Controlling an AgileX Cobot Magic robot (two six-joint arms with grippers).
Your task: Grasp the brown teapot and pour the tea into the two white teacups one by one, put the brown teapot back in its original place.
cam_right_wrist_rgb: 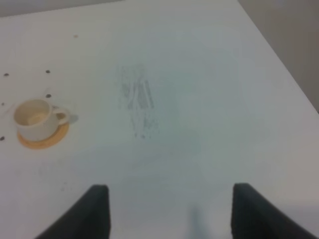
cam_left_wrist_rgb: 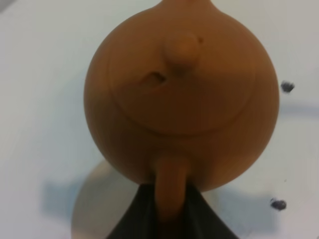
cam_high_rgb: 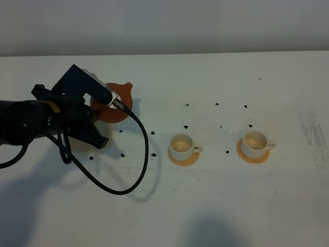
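Left gripper: jaws pressed together on the loop handle of the brown teapot, with a dark finger on each side of it. The pot sits upright in the grip, lid knob up, spout pointing away from the gripper.

The pale beige coaster lies under the handle end, just below the jaws. The pot body is mostly over bare table, not centred on the coaster. It looks raised, but I cannot tell whether it touches the table.

Black marks dot the table beside the pot. A black cable loops from the wrist down across the table on the cup side.

The two white teacups are off to the gripper's right. The near teacup and the far teacup are both upright, each on its own orange coaster. Both are well apart from the pot, with only marks on the table between.

Right gripper: fingers spread wide, holding nothing, above bare table. The far teacup is ahead of it, well apart.
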